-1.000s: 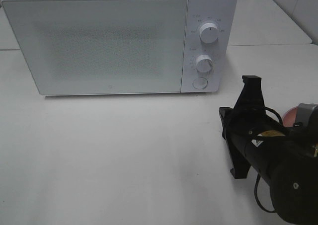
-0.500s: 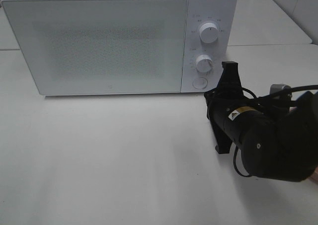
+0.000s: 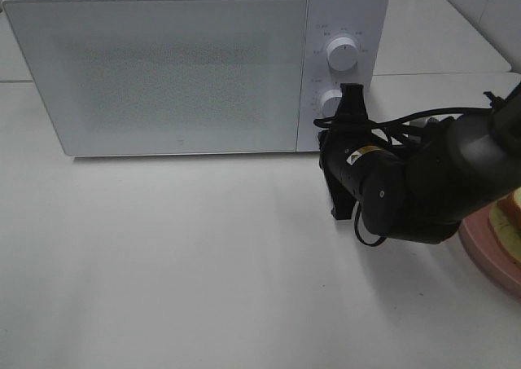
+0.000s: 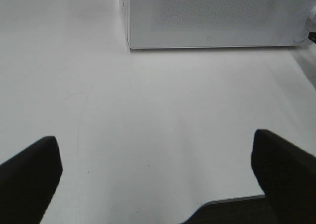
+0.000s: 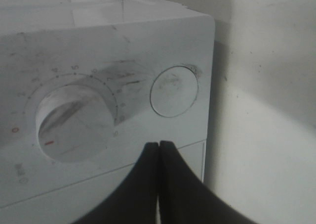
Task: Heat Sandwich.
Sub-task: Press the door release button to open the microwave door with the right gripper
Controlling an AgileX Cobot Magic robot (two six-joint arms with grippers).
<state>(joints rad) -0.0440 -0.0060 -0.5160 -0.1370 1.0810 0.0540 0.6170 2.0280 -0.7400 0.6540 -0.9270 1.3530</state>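
Observation:
The sandwich (image 3: 511, 219) lies on a round pink plate (image 3: 485, 253) at the right edge of the table, mostly cut off by the frame. The white microwave (image 3: 163, 68) stands at the back with its door closed. My right gripper (image 3: 324, 151) is shut and empty, right in front of the control panel. In the right wrist view its fingertips (image 5: 159, 145) meet just short of the round door button (image 5: 174, 91), beside the lower knob (image 5: 74, 122). My left gripper (image 4: 155, 140) is open and empty over bare table, out of the exterior view.
The upper knob (image 3: 342, 54) shows above my right arm (image 3: 423, 182), which lies between microwave and plate. The microwave's lower front edge (image 4: 207, 41) shows in the left wrist view. White table (image 3: 163, 255) stretches in front of the door.
My right arm has swung left and toward the microwave, from beside the plate to the control panel. This uncovered the sandwich and plate. The microwave door stays closed.

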